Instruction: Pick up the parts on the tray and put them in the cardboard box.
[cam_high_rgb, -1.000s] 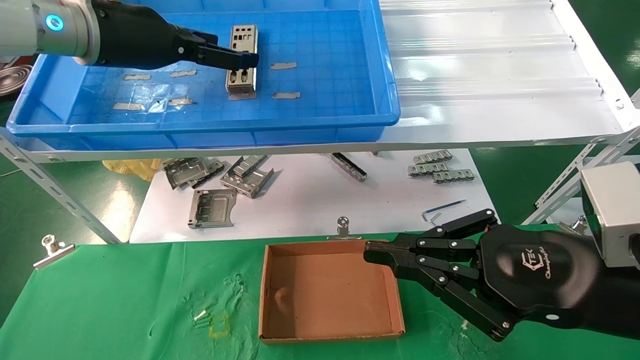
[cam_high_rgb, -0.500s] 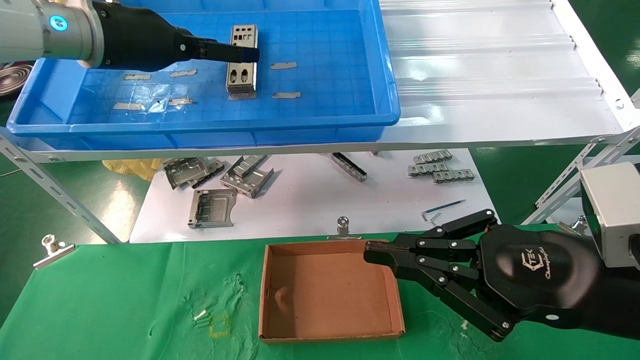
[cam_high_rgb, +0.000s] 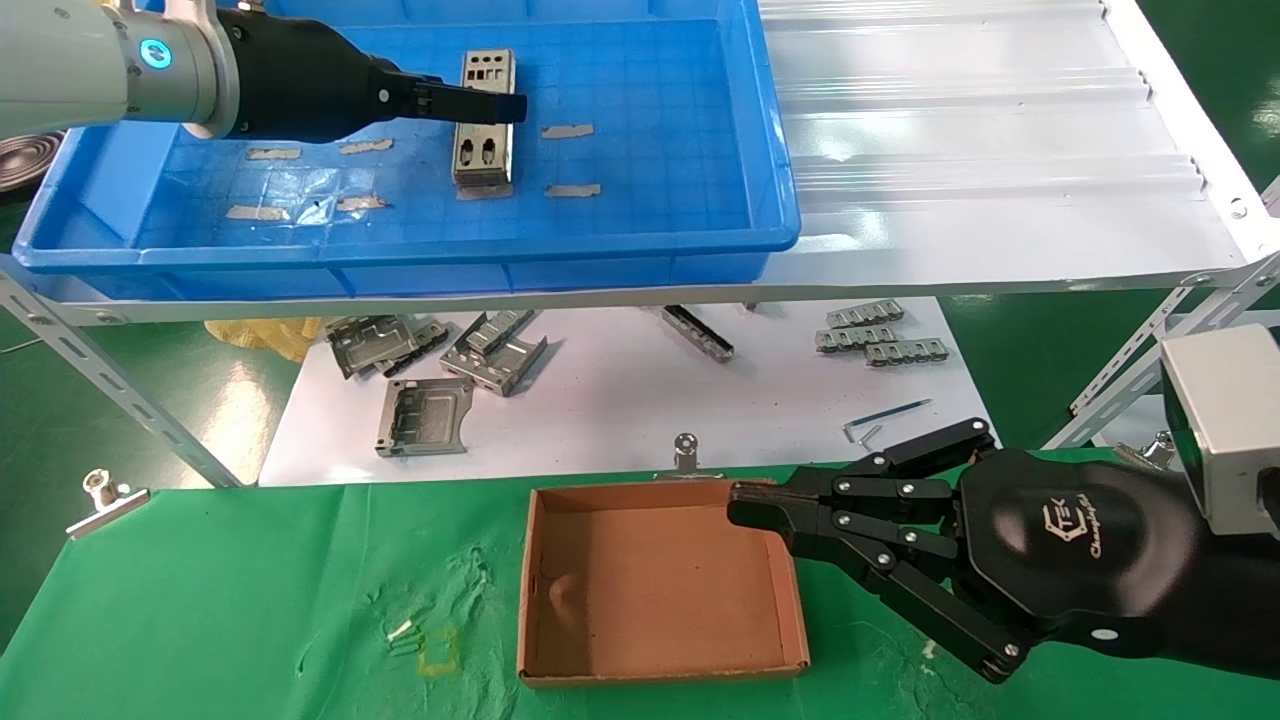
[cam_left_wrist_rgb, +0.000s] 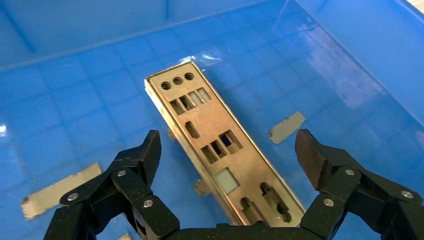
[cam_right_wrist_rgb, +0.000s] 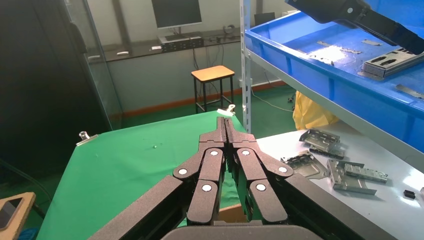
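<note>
My left gripper hangs over the tray with its fingers spread wide, one on each side of the parts, not touching them. From the left wrist camera I see the top plate lying flat on the gridded blue floor, its round, square and oval cut-outs facing up; in the right wrist view the parts read as a small stack. In the head view the left gripper crosses over the middle of the stack, which sits toward the far middle of the tray among grey tape strips. My right gripper is parked low on my right with its fingers pressed together, the tip just over the far right corner of the cardboard box. That box sits on the green cloth, with nothing in it. Between box and tray, below the tray's shelf, folded grey brackets lie on a white sheet.
</note>
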